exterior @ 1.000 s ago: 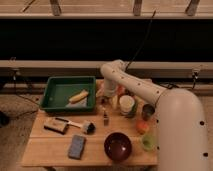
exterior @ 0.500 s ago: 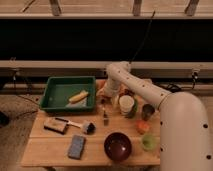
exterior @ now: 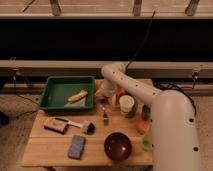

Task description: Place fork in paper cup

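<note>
Claw (exterior: 104, 97), jaws apart and empty, has dropped lower beside the green tray (exterior: 50, 102) and now hangs just above the fork (exterior: 105, 118), which lies on the tabletop (exterior: 50, 145) near the paper cup (exterior: 126, 104), so grasping appears imminent.

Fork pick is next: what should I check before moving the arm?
1. The fork lies on the table, nothing on it: ok.
2. The gripper is open and empty, just behind the fork: ok.
3. The paper cup is upright, right of the fork: ok.
4. Inside of the paper cup free: cannot tell.
5. The brush lies apart from the fork: ok.
6. The gripper lined up with the fork's handle: cannot tell.
</note>
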You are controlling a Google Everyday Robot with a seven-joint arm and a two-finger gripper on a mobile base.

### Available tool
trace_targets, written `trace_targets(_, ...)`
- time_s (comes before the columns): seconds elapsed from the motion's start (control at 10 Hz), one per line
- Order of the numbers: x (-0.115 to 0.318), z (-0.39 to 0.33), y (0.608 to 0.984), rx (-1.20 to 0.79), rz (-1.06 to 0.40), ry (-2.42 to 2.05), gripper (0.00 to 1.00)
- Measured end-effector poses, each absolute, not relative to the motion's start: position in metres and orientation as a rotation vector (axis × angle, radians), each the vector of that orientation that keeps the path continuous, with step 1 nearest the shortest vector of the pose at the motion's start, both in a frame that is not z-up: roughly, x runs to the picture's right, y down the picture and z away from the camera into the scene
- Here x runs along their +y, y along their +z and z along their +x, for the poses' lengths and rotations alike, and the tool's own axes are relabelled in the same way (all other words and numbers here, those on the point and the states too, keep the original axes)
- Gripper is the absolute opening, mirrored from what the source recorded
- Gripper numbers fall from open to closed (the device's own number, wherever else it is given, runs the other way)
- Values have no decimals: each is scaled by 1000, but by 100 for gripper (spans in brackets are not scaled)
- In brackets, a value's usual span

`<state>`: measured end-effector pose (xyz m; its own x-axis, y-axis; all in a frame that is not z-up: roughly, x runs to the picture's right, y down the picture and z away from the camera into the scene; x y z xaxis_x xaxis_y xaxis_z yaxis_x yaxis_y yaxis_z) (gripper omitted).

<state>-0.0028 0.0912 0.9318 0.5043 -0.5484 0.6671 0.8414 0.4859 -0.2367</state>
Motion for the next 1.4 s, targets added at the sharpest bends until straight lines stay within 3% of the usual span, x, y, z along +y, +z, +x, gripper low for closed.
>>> trace_targets(1.4,114,-1,947,-527,-679,-970,78)
